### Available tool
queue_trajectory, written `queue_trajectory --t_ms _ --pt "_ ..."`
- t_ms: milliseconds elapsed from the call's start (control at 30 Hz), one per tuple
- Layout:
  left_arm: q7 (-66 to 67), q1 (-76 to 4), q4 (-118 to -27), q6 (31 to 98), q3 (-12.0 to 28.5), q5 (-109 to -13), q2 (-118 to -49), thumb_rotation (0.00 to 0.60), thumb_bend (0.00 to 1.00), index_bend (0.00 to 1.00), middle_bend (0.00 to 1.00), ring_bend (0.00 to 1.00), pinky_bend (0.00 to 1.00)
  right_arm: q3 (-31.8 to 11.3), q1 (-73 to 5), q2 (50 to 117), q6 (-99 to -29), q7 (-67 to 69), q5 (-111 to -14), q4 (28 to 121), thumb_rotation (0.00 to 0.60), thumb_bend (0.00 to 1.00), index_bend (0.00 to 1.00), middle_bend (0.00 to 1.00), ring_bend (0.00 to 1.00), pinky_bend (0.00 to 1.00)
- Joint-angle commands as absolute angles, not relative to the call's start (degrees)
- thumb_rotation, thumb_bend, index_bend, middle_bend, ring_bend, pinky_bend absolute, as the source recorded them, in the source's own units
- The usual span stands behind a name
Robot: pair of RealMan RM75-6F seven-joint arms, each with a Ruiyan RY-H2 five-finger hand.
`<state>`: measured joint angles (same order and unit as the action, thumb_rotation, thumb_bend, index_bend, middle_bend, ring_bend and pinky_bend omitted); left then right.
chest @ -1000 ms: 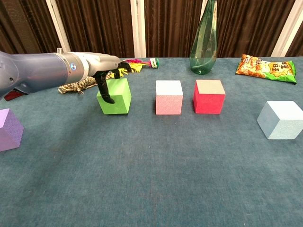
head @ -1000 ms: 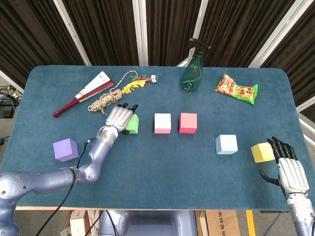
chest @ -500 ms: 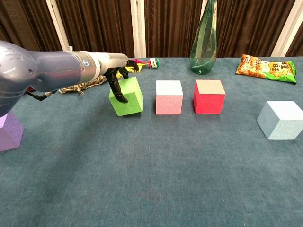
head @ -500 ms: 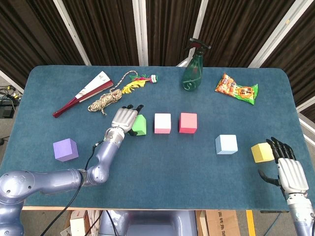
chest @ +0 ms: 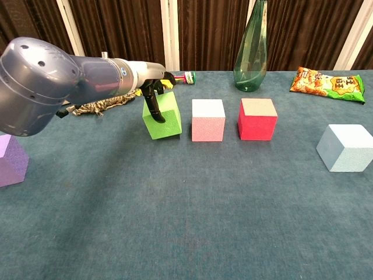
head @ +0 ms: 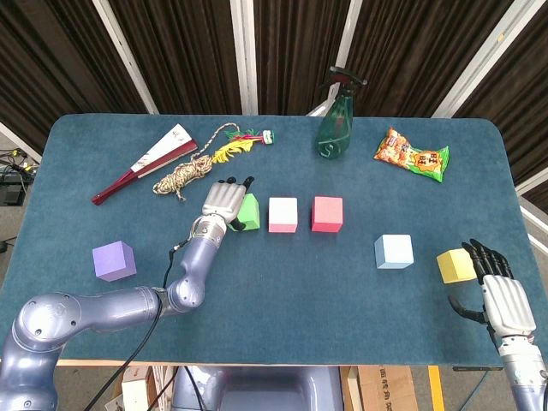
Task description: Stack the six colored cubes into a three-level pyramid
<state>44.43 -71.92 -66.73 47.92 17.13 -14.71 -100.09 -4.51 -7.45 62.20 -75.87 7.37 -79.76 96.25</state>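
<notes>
Chest view: my left robot hand (chest: 152,100), pressed against the green cube (chest: 162,115), has slid it right across the tabletop (chest: 186,221); it now sits tilted just beside the pink cube (chest: 208,119). Base row nearly closed. Right robot hand (head: 505,300) idles, fingers apart, by the yellow cube (head: 455,265).
</notes>
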Motion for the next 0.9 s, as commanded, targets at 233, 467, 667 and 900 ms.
queue_trajectory --t_ms 233,467,667,900 --pt "45.1 -73.5 -64.4 46.5 17.4 -14.1 -101.6 0.6 0.34 0.09 0.42 0.12 0.2 -4.5 -7.6 62.2 -75.7 7.6 -79.8 96.2 0.6 0.3 0.0 0.0 0.0 0.0" --pt "45.4 -74.4 -62.7 45.4 17.3 -13.8 -102.9 0.6 0.34 0.09 0.42 0.12 0.2 -4.6 -7.7 62.1 -75.3 8.0 -79.4 96.3 0.6 0.3 0.0 0.0 0.0 0.0" --pt "45.5 -74.9 -61.5 44.7 17.1 -14.1 -104.1 0.6 0.34 0.09 0.42 0.12 0.2 -4.6 -7.7 62.0 -75.1 8.3 -79.4 96.4 0.6 0.31 0.0 0.0 0.0 0.0" --pt "45.3 -75.5 -59.9 44.2 17.1 -14.6 -105.2 0.6 0.34 0.09 0.42 0.12 0.2 -4.6 -7.8 61.8 -75.0 8.8 -79.2 96.4 0.6 0.3 0.0 0.0 0.0 0.0"
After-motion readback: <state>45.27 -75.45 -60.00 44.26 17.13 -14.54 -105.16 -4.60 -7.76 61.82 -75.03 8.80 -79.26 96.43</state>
